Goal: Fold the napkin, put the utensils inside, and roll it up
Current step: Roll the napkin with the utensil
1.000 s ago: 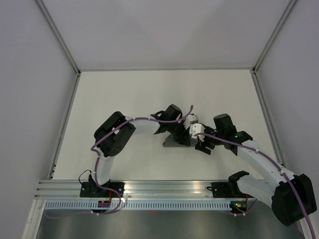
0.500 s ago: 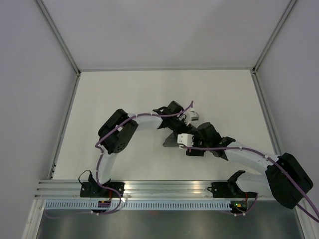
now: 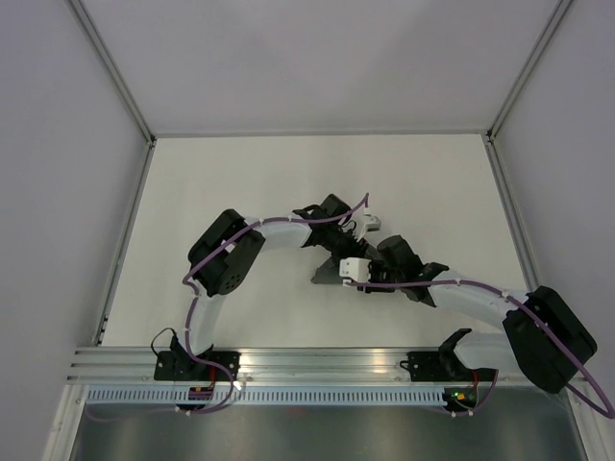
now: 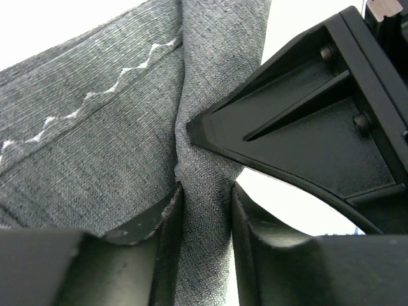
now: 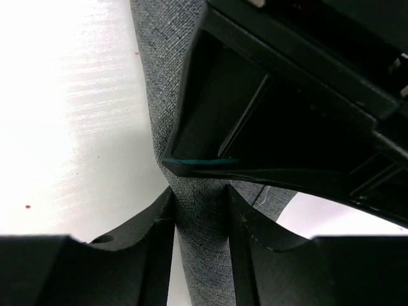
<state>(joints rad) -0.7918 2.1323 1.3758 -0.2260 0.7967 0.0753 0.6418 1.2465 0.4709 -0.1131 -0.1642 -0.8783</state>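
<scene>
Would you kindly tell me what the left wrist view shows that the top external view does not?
Only the left wrist view: the napkin's pale zigzag stitching and a fold of it pinched between the left gripper's fingers. Only the top external view: the left arm and right arm bending towards each other, their purple cables. Both: the white table and the grey napkin, with the left gripper on it.
</scene>
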